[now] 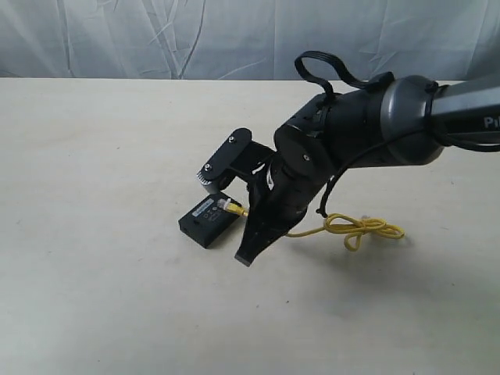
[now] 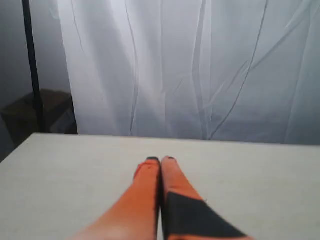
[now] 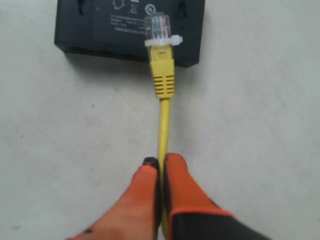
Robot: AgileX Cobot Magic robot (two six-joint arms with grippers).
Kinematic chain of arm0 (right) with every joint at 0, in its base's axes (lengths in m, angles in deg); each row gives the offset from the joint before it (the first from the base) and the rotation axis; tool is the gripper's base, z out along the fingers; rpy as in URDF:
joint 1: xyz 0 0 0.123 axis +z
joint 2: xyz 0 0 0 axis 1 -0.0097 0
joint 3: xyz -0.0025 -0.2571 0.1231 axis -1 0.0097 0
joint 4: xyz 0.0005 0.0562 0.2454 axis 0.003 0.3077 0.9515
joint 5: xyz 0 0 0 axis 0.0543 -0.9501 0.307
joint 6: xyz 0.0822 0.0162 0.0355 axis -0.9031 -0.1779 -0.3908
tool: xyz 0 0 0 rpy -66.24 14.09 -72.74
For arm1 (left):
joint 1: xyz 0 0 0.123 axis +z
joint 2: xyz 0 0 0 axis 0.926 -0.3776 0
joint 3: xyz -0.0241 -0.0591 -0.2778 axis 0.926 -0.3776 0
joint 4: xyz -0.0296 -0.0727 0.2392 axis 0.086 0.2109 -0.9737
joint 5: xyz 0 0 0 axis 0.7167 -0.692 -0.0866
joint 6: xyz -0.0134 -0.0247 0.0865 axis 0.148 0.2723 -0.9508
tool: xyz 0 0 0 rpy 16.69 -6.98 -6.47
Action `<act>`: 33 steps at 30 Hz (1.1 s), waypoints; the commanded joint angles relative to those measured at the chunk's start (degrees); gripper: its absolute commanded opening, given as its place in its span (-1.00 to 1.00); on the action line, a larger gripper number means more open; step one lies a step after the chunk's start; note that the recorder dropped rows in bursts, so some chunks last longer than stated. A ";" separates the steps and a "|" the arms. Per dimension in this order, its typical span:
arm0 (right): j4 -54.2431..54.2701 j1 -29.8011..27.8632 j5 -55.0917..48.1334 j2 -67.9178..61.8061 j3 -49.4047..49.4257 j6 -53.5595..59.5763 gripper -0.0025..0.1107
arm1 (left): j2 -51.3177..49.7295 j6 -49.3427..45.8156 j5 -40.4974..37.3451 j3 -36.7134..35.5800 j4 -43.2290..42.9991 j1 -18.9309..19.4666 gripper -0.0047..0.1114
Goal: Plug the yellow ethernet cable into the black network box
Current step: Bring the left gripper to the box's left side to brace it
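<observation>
The black network box (image 1: 208,222) lies flat on the table, seen close up in the right wrist view (image 3: 95,30). My right gripper (image 3: 161,162) is shut on the yellow ethernet cable (image 3: 164,117) a short way behind its plug. The clear plug (image 3: 158,25) lies over the box's top face by its near edge. In the exterior view the right gripper (image 1: 248,248) reaches in from the right, and the plug (image 1: 229,206) rests at the box's right corner. The cable's knotted loops (image 1: 361,229) trail on the table to the right. My left gripper (image 2: 161,160) is shut on nothing, over bare table.
A pale curtain (image 1: 156,35) hangs behind the table's far edge. The right arm's black wire (image 1: 324,66) loops above its wrist. The left arm does not show in the exterior view.
</observation>
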 commanded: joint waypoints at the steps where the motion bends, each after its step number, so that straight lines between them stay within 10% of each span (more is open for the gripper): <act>1: 0.48 -0.24 -0.75 0.59 0.07 0.08 -0.97 | -19.74 -6.75 -11.72 13.09 -0.62 0.02 -0.92; 11: 0.26 -0.24 -6.24 0.59 0.07 0.08 -0.97 | -60.94 -33.81 -25.27 31.06 27.33 -0.20 -0.92; 16: -0.05 -0.24 -5.31 0.49 0.07 0.20 -0.97 | -78.80 -36.10 -25.65 40.36 29.53 -7.76 -0.92; 22: 0.97 -0.24 -6.68 -0.16 0.17 0.31 -0.97 | -89.17 -44.80 -27.58 47.70 33.45 -14.45 -0.92; 33: 3.24 1.06 -5.90 -2.12 0.17 1.61 -0.97 | -97.26 -58.54 -32.93 48.35 50.06 -14.93 -0.92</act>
